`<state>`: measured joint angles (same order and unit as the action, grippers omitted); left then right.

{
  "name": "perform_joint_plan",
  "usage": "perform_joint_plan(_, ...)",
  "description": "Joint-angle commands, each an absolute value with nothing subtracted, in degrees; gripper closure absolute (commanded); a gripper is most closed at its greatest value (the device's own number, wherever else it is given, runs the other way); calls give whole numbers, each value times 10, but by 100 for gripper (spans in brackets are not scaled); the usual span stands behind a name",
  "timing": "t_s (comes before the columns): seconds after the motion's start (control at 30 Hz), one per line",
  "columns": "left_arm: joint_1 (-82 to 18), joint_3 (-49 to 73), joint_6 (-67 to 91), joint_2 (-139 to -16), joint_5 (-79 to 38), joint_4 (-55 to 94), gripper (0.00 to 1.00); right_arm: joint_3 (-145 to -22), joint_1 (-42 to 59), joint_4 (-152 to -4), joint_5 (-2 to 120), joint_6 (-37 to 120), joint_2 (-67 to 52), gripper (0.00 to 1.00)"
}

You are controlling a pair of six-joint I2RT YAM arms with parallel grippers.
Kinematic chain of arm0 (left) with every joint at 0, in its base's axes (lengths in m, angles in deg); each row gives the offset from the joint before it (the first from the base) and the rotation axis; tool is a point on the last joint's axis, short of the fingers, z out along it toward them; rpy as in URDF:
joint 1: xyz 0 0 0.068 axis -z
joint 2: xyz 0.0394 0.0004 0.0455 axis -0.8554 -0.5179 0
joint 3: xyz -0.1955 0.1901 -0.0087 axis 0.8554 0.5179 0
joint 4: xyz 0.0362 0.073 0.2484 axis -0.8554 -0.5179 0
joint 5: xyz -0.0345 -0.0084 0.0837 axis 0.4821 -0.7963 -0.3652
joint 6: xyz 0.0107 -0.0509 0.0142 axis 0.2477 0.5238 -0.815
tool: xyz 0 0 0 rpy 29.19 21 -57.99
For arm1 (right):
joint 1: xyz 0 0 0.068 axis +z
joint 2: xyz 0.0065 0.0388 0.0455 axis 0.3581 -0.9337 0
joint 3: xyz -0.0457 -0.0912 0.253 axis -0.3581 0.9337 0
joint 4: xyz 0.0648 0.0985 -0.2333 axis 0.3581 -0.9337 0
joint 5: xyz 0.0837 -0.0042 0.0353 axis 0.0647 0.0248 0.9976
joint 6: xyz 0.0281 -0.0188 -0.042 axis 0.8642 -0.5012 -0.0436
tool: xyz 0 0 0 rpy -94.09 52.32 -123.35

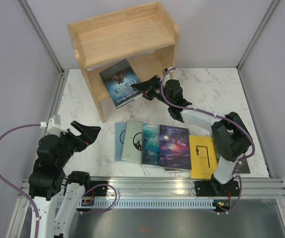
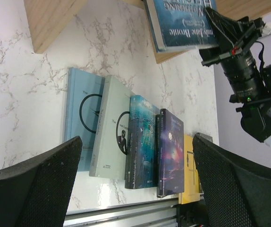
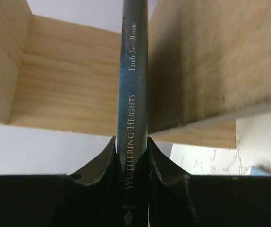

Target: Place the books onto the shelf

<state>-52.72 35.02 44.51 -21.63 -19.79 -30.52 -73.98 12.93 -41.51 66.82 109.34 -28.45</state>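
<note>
From above, the right gripper (image 1: 142,90) is clamped on the dark blue book (image 1: 118,82) at the lower tier of the shelf (image 1: 127,34), by the far edge of the table (image 1: 217,84). The other books (image 1: 157,144) lie in a row near the front edge. Left wrist view — the left gripper (image 2: 135,156) stands wide apart, empty, facing that row. Right wrist view — the fingers (image 3: 166,165) pinch the book's spine, upright before the shelf.

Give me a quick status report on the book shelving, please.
Left gripper open, holding nothing. Right gripper shut on the Wuthering Heights book, at the shelf lower tier. Other books lie in a row on the table; nothing seen blocking.
</note>
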Motion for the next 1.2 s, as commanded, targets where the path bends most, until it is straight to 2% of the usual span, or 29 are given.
perform_joint_plan(0.0, -530, 353, 426, -210, -172, -318, 0, -840, 152, -309, 628, 1114, -289, 100)
perform_joint_plan(0.17, -530, 360, 420, -206, -166, -322, 0, -919, 190, -379, 590, 1102, -345, 100)
perform_joint_plan(0.33, -529, 357, 410, -202, -159, -332, 0, -935, 207, -397, 574, 1126, -385, 100)
perform_joint_plan(0.37, -530, 356, 409, -198, -157, -334, 0, -935, 208, -399, 577, 1132, -389, 91)
perform_joint_plan(0.4, -529, 356, 404, -197, -157, -337, 0, -935, 207, -405, 581, 1136, -392, 78)
perform_joint_plan(0.43, -530, 356, 402, -195, -157, -341, 0, -928, 207, -406, 584, 1138, -392, 64)
perform_joint_plan(0.47, -530, 356, 402, -195, -159, -344, 0, -921, 208, -407, 586, 1138, -388, 46)
perform_joint_plan(0.53, -530, 357, 399, -190, -160, -347, 0, -907, 208, -411, 587, 1136, -370, 38)
perform_joint_plan(0.57, -529, 358, 400, -190, -158, -350, 0, -891, 208, -413, 585, 1134, -364, 31)
perform_joint_plan(0.6, -529, 359, 400, -188, -158, -349, 0, -882, 208, -418, 586, 1130, -356, 29)
perform_joint_plan(0.73, -529, 359, 403, -190, -154, -348, 0, -869, 208, -477, 590, 1106, -314, 25)
perform_joint_plan(1.17, -529, 363, 403, -189, -141, -349, 0, -902, 206, -706, 624, 1029, -284, 27)
